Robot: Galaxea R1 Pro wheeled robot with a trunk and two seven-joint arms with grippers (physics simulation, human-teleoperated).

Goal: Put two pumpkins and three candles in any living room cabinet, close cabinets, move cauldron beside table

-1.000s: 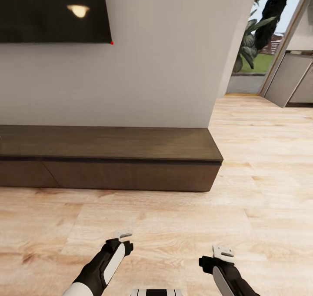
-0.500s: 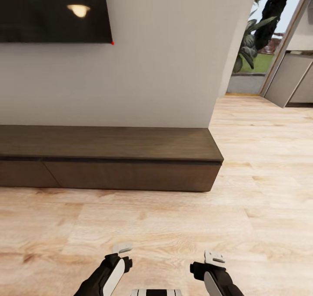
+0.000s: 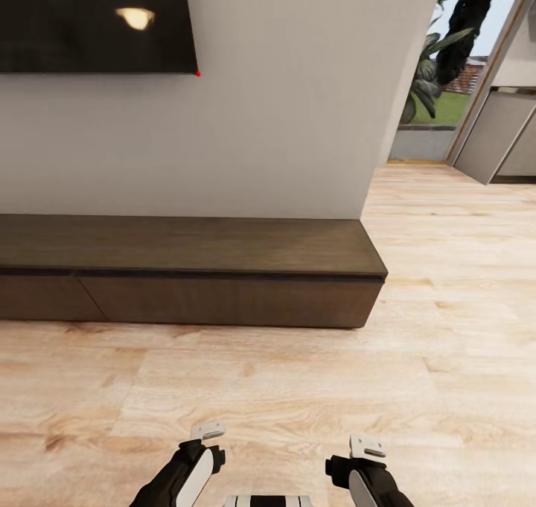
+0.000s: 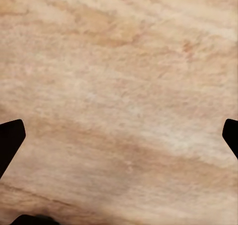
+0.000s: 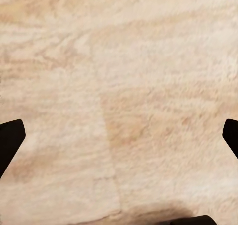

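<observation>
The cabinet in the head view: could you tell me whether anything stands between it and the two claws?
Nothing visible does. Only bare wooden floor lies between the left claw, the right claw and the cabinet, whose fronts look closed.

- The cabinet (image 3: 186, 269) is running off the head view's left edge.
- The television (image 3: 93, 19) is being cropped at top and left.
- Both arms are being cut by the bottom edge.

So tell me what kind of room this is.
Probably a living room: a long low dark wood cabinet against the wall, a dark screen mounted above it, and pale wood floor.
</observation>
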